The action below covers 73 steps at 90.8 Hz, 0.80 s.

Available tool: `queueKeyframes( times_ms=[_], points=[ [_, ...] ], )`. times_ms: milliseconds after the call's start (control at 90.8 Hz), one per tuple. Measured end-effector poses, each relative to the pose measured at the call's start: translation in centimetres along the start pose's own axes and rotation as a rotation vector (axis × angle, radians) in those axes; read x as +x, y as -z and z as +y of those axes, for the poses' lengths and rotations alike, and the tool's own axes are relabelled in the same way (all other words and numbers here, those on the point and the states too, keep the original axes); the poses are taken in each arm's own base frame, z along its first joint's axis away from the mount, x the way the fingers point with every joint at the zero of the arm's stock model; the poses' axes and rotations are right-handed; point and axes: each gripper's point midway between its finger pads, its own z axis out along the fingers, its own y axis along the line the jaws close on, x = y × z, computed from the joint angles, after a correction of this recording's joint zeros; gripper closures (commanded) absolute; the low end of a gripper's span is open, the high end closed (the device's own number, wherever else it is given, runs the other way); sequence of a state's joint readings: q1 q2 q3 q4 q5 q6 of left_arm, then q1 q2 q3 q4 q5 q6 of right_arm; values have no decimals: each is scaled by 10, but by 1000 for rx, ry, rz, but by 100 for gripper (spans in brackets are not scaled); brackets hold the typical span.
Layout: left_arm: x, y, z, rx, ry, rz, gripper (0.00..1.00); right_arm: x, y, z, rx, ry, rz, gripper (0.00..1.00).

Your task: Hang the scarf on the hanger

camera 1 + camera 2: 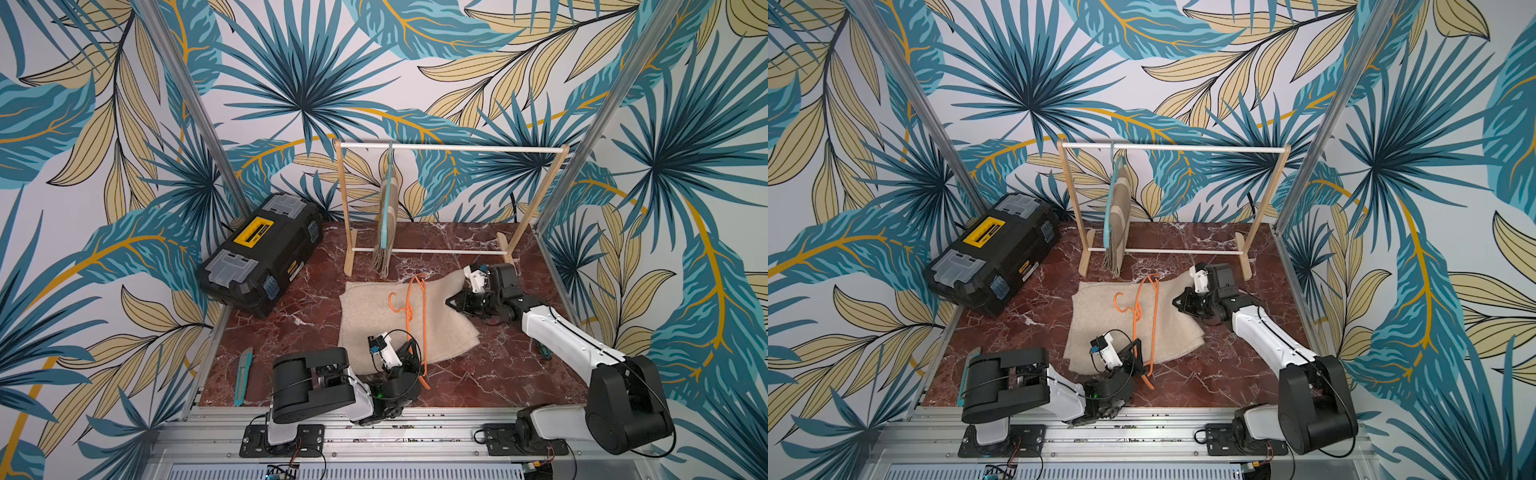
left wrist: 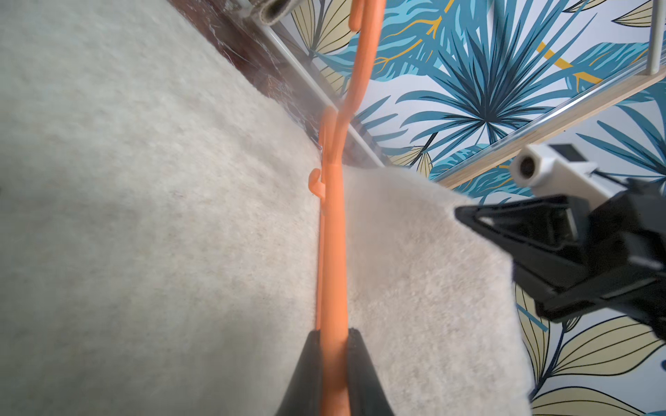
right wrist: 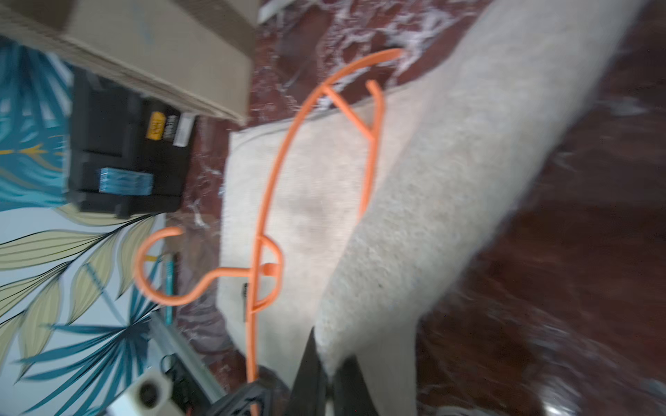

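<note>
Pinching scarf (image 3: 414,216) edge, right hand (image 3: 329,360); left hand (image 2: 333,335) clamping hanger (image 2: 333,252).

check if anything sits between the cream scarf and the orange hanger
Nothing visible does. The left gripper holds the orange hanger over the scarf, and the right gripper pinches the scarf's edge right beside it.

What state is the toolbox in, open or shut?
Shut. The toolbox lid lies closed on the body in both top views, with no gap showing.
</note>
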State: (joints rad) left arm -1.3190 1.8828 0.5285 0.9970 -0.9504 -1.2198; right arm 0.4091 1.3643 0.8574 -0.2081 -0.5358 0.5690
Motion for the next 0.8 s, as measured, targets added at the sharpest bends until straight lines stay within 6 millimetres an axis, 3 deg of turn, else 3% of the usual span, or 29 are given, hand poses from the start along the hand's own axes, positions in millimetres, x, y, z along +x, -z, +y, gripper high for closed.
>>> queueKeyframes(
  times_ms=[66,143,374,639,804],
  points=[
    [0,0,0,0,-1,0,100,8,-8,25,-91,-11,32,100],
    [-1,0,-1,-1,-8,0,100,19,-23,40,-172,-44,68,100],
    [-6,1,-5,-10,-45,-11,100,56,-79,37,-280,-184,172,100],
    [-9,3,-8,-11,-83,-6,100,64,-68,31,-282,-180,118,100],
    [-9,3,-12,-2,-90,-3,100,86,-67,10,-219,-215,141,100]
  ],
)
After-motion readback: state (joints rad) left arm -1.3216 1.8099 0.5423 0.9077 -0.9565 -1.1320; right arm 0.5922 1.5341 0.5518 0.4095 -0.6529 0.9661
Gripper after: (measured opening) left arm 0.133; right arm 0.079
